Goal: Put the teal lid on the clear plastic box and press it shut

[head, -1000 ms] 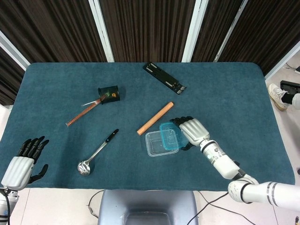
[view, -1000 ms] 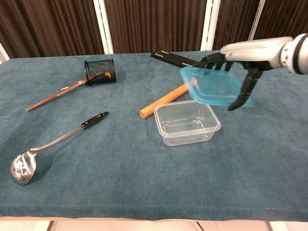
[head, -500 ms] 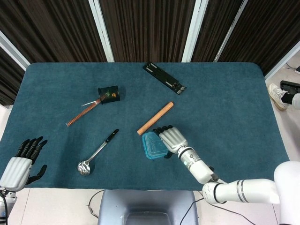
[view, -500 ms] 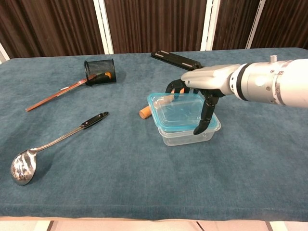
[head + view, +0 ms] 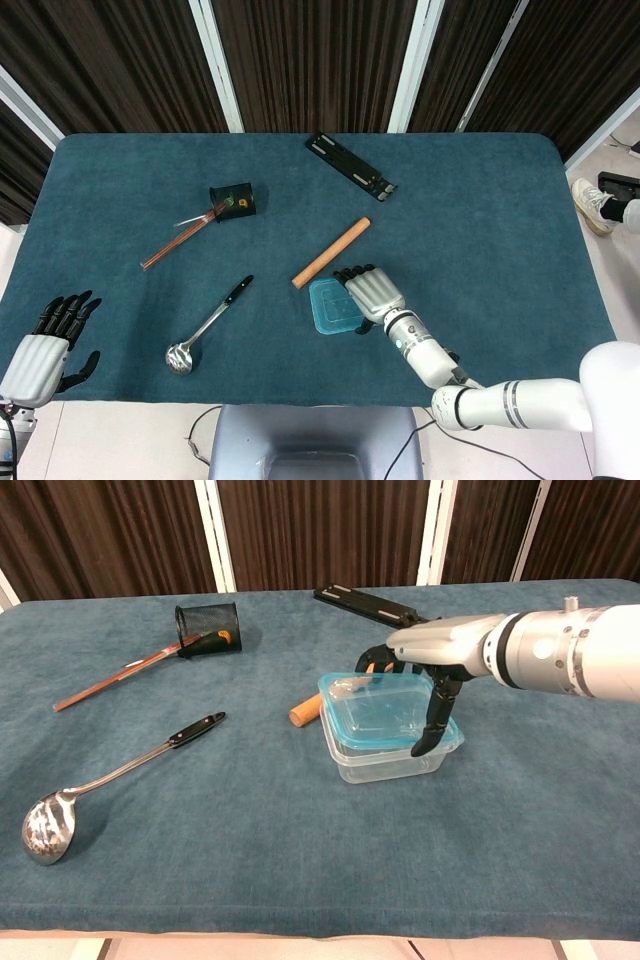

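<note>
The teal lid (image 5: 378, 712) (image 5: 331, 306) lies on top of the clear plastic box (image 5: 385, 763), near the table's front middle. It sits a little askew, its left edge raised. My right hand (image 5: 425, 658) (image 5: 370, 290) holds the lid from above, thumb down at its right front edge and fingers over its far side. In the head view the lid hides the box. My left hand (image 5: 45, 345) hovers off the table's front left corner, fingers spread, holding nothing; the chest view does not show it.
An orange wooden rod (image 5: 331, 252) lies just behind the box. A ladle (image 5: 110, 778) rests at the front left. A black mesh cup (image 5: 207, 628) lies tipped with sticks (image 5: 182, 238) beside it. A black bracket (image 5: 350, 165) sits at the back.
My right hand carried the lid left and down from beside the box onto its top, then shifted it slightly right, settling it lower. The left hand stayed put.
</note>
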Robot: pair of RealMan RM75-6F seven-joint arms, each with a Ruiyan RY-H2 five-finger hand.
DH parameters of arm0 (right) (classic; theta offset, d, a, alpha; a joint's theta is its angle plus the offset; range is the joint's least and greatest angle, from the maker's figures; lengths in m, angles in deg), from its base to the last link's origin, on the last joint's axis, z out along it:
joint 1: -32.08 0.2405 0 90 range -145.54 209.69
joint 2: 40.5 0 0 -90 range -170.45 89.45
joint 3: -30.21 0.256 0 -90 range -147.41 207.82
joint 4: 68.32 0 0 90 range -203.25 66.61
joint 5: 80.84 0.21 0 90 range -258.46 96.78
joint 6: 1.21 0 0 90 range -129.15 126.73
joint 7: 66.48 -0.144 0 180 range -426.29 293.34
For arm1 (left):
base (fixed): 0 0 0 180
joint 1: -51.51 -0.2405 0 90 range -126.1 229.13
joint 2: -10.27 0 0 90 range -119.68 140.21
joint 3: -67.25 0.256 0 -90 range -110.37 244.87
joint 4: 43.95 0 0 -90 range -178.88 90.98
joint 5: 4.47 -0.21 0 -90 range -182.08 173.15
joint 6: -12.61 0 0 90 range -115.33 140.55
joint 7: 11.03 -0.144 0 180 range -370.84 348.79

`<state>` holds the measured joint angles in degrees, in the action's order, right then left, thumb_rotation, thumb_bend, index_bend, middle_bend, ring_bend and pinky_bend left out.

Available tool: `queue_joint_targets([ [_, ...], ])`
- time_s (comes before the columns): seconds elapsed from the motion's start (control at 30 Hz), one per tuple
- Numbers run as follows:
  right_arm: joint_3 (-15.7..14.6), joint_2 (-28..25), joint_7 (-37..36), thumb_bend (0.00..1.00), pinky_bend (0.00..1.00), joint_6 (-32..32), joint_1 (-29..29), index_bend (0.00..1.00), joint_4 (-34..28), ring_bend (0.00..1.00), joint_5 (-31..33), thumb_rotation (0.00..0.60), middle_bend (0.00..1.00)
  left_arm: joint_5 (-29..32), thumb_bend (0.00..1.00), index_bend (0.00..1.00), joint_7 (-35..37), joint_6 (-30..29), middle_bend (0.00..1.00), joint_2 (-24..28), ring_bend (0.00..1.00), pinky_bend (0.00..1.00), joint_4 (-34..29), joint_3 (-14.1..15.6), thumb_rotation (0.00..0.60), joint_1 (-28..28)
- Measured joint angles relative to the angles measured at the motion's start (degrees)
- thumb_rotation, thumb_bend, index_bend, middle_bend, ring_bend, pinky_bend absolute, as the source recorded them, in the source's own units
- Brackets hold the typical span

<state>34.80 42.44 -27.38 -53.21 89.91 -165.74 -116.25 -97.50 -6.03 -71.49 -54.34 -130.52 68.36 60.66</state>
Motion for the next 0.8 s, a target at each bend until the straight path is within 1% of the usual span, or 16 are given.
queue_joint_targets([
  [0.57, -0.68, 2.09, -0.66, 0.12, 0.34, 0.21, 0.8, 0.83, 2.72, 0.43, 0.32, 0.6, 0.51, 0.27, 0.41, 0.0, 0.11, 0.11, 0.0, 0.02, 0.0, 0.01, 0.05, -0.09, 0.6, -0.02],
  [0.8, -0.75, 3.1, -0.4, 0.12, 0.34, 0.38, 1.4, 0.83, 4.02, 0.43, 1.36, 0.6, 0.51, 0.38, 0.41, 0.0, 0.2, 0.28, 0.0, 0.06, 0.0, 0.01, 0.04, -0.14, 0.6, 0.06],
])
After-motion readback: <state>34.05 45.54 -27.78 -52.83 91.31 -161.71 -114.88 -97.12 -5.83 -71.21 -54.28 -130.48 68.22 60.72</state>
